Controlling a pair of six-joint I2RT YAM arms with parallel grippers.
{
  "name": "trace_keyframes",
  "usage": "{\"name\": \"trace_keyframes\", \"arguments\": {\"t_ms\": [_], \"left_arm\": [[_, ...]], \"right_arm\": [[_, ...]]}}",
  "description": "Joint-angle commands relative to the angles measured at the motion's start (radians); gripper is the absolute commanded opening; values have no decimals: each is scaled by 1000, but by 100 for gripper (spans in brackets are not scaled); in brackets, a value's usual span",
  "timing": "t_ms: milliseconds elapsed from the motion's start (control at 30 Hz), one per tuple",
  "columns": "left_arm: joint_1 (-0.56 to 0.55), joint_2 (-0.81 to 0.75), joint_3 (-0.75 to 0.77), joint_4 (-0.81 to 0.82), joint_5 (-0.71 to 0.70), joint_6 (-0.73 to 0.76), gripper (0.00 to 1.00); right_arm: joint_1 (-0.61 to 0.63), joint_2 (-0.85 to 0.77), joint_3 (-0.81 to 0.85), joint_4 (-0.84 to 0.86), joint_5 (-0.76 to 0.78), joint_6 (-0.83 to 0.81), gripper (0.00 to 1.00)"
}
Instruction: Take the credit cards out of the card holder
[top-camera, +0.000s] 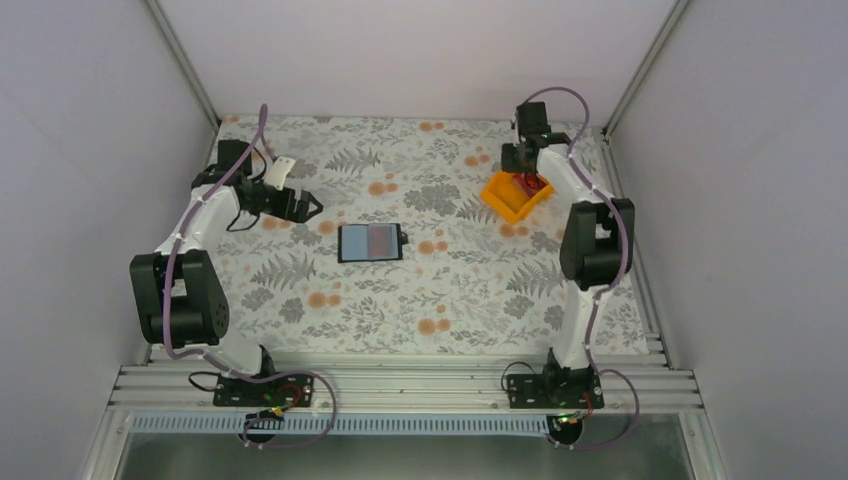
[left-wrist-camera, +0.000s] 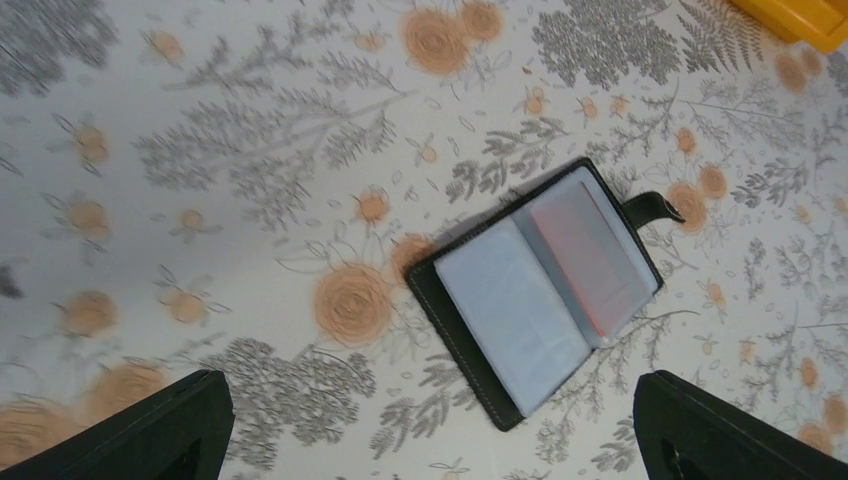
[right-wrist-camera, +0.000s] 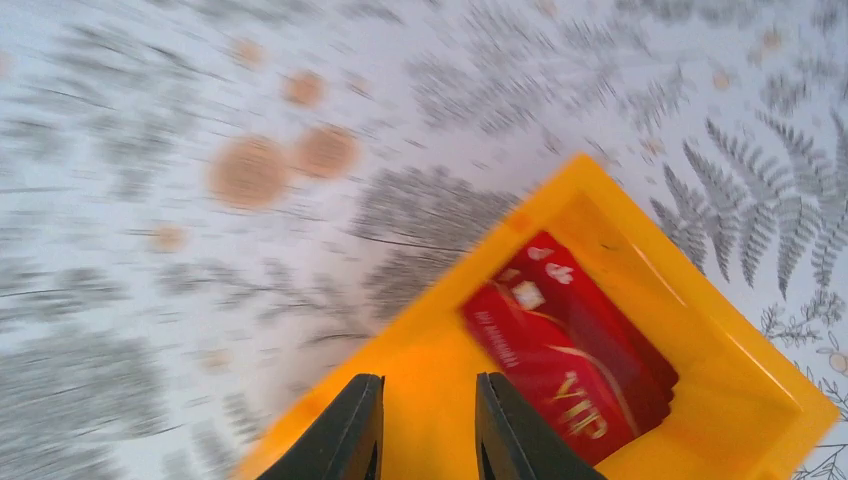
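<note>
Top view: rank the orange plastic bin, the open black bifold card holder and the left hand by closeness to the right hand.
1. Orange plastic bin, just beneath the right hand, far right of the table.
2. Black bifold card holder, lying open mid-table.
3. Left hand, on the left, beyond the holder.

Camera placement: one overhead, two wrist-mounted.
Top camera: high behind the near edge, looking down over the whole table (top-camera: 400, 325). Left wrist: angled down at the card holder (left-wrist-camera: 540, 295) from some height. Right wrist: close above the orange bin (right-wrist-camera: 440, 365). Top view shares both.
</note>
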Motion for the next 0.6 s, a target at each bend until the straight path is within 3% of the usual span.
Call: {"name": "trace_keyframes", "arguments": {"t_ms": [0, 133, 167, 233, 567], "left_arm": [[-3, -20, -100, 105, 87, -91, 99], [-3, 23, -141, 180, 89, -219, 98], [-3, 46, -185, 236, 92, -304, 98], [-3, 25, -250, 299, 72, -354, 98], [-8, 19, -391, 430, 113, -470, 97]], "right_arm": [[152, -195, -60, 65, -50, 58, 28], [337, -195, -136, 145, -210, 119, 32], [438, -168, -169, 205, -268, 182, 32], [498, -139, -168, 215, -244, 213, 32], [593, -33, -216, 226, -258, 312, 43]]}}
